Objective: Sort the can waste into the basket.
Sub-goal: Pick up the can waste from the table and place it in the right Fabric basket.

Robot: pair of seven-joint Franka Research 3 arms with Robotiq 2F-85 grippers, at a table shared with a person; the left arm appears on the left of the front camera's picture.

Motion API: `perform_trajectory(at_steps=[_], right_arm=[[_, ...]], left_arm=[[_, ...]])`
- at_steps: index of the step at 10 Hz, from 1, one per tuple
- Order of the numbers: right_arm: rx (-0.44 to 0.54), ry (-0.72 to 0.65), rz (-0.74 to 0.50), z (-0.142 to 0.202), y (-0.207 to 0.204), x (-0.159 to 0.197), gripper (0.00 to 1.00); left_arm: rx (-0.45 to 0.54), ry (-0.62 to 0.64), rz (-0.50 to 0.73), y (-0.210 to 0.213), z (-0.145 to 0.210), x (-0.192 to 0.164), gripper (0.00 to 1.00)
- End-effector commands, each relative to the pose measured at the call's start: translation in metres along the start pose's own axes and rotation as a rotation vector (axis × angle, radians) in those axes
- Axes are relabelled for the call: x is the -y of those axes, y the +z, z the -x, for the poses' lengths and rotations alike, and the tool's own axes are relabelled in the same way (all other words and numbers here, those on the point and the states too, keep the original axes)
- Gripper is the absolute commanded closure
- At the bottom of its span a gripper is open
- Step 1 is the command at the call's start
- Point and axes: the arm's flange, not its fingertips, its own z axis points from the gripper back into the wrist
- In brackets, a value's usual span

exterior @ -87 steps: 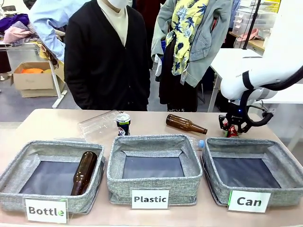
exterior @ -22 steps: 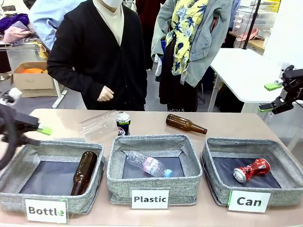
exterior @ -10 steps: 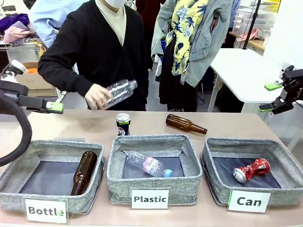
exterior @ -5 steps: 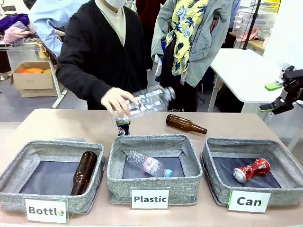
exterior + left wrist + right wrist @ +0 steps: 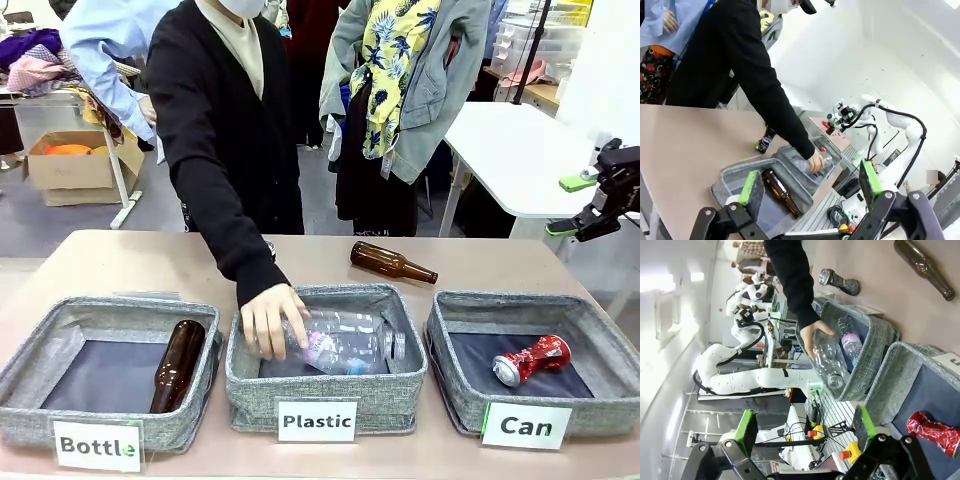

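Half done: the red can (image 5: 530, 360) lies in the Can basket (image 5: 590, 405). The black can (image 5: 764, 142) stands on the table (image 5: 120, 260) behind the Plastic basket (image 5: 392, 395), beside the person's sleeve (image 5: 230, 220). Your left gripper (image 5: 810, 182) and right gripper (image 5: 568, 206) hang open, empty. Next, likely: wait for the sleeve to clear, then take the black can.

- My right gripper (image 5: 568, 206) hangs high at the far right of the front view, out at my own right side, carrying nothing.
- Its jaws stand wide apart, one green pad (image 5: 575, 183) above the other, with the fingertips pointing toward picture left.
- My left gripper (image 5: 808, 182) sits high too, its wrist roughly level so that I look out across the table.
- Its two fingers are spread wide, with only empty air between the green pads.
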Motion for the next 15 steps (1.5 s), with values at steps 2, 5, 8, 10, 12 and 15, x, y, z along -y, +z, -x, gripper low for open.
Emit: perform_trajectory(at_steps=[2, 5, 8, 10, 12, 15], right_arm=[[-0.014, 0.016, -0.001, -0.001, 0.003, -0.002, 0.00], [-0.014, 0.016, -0.001, -0.001, 0.003, -0.002, 0.00], [-0.014, 0.016, -0.001, -0.001, 0.003, -0.002, 0.00], [-0.014, 0.016, -0.001, -0.001, 0.003, -0.002, 0.00], [-0.014, 0.016, -0.001, -0.001, 0.003, -0.002, 0.00], [-0.014, 0.016, -0.001, -0.001, 0.003, -0.002, 0.00]], left_arm=[[-0.073, -0.036, -0.001, -0.040, -0.016, 0.000, 0.00], [-0.285, -0.023, -0.010, -0.120, -0.012, -0.011, 0.00], [-0.439, 0.038, -0.060, -0.177, -0.013, -0.030, 0.00], [-0.367, 0.027, -0.081, -0.163, -0.011, -0.024, 0.00], [-0.396, -0.033, -0.143, -0.188, 0.002, -0.030, 0.00], [-0.483, -0.458, -0.282, -0.283, 0.022, -0.050, 0.00]])
